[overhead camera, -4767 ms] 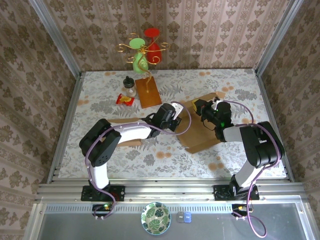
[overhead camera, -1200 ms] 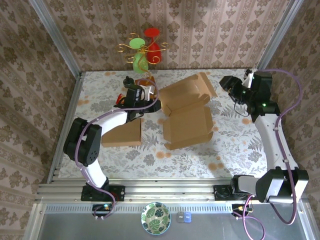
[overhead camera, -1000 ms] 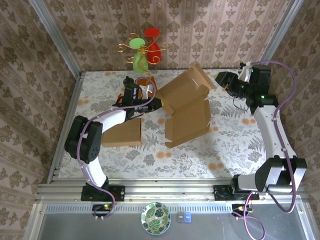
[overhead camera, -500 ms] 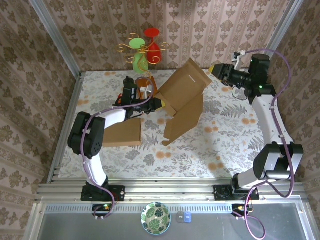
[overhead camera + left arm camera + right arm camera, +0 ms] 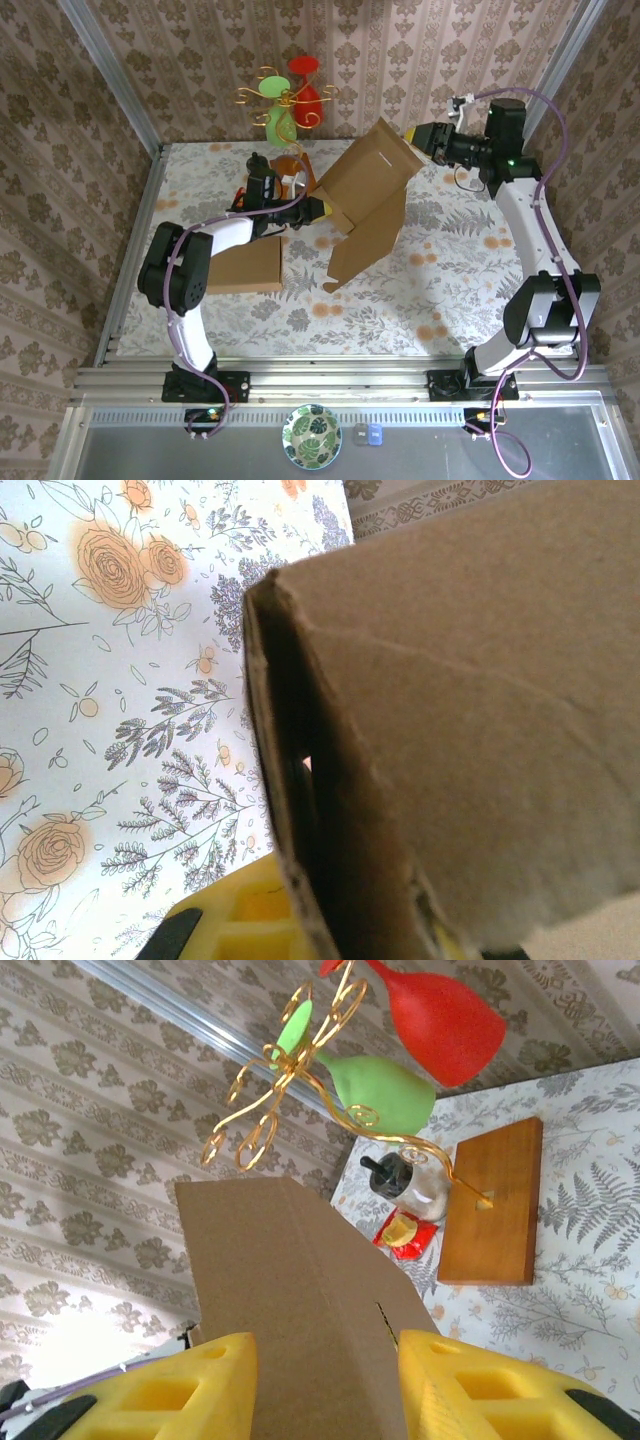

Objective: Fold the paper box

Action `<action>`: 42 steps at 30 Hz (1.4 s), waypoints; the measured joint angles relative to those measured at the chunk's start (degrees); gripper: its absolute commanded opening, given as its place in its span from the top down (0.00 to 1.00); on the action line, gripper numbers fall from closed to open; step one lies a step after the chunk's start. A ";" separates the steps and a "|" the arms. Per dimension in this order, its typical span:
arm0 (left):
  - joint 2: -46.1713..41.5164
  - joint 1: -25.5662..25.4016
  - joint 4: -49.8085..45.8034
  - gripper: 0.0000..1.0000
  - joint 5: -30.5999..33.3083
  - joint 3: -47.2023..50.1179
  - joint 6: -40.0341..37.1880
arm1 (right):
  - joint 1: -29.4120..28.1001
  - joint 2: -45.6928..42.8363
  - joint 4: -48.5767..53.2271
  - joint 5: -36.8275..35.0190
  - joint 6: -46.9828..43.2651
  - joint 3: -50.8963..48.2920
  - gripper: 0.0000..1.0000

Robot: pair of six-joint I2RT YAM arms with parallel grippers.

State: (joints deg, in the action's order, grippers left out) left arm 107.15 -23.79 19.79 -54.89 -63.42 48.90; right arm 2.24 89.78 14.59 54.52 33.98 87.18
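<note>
The brown cardboard box (image 5: pixel 365 195) is up in the air over the middle of the desk (image 5: pixel 470 280). It is half open and tilted, with one corner hanging low near the desk top. The left gripper (image 5: pixel 318 208) is clenched on the box's left edge. In the left wrist view the cardboard edge goes down right next to a yellow finger (image 5: pixel 235 930). The right gripper (image 5: pixel 418 136) is at the top far corner and is partly open there, pinching nothing. The cardboard is just beyond its two parted yellow fingers (image 5: pixel 190 1390). A flat brown cardboard sheet (image 5: pixel 245 268) lies on the desk to the left, near the left arm. At the back is a gold wire stand (image 5: pixel 285 100) on a wooden board (image 5: pixel 492 1205). A red glass (image 5: pixel 435 1015) and a green glass (image 5: pixel 375 1085) hang on it. A small clear bottle with a black cap (image 5: pixel 408 1182) and a red packet (image 5: pixel 405 1230) sit just beside the board
</note>
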 measured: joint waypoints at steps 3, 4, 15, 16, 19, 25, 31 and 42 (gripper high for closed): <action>0.00 0.00 0.00 1.00 0.00 0.00 0.00 | -0.66 0.48 1.49 0.00 -1.29 0.22 0.58; 0.00 0.00 -0.02 1.00 0.00 0.00 0.00 | -0.79 0.52 1.90 0.00 -1.53 0.22 0.57; 0.00 -0.17 -0.39 1.00 0.02 0.00 -0.04 | -2.56 0.61 7.41 -0.76 -6.60 0.87 0.56; 0.00 -0.20 -0.52 1.00 0.04 0.00 -0.07 | -2.67 0.61 7.96 -1.03 -7.06 0.90 0.56; 0.00 -0.22 -0.96 1.00 0.04 0.00 -0.11 | -3.15 0.61 9.42 -1.79 -8.39 0.98 0.56; 0.00 -0.22 -1.79 1.00 0.48 0.00 -1.05 | -5.29 0.61 14.71 -3.69 -12.37 3.41 0.56; 0.00 -0.31 -3.72 1.00 1.40 0.00 -2.03 | -7.54 0.59 20.02 -7.30 -17.42 4.76 0.59; 0.00 -1.07 -7.85 1.00 2.80 -1.25 -4.11 | -12.68 0.17 29.03 -21.97 -26.97 6.40 0.60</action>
State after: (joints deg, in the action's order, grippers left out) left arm 107.15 -24.86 11.94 -52.10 -64.66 44.80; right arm -10.44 89.95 43.62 32.56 7.01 93.58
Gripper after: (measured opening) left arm 0.076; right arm 0.400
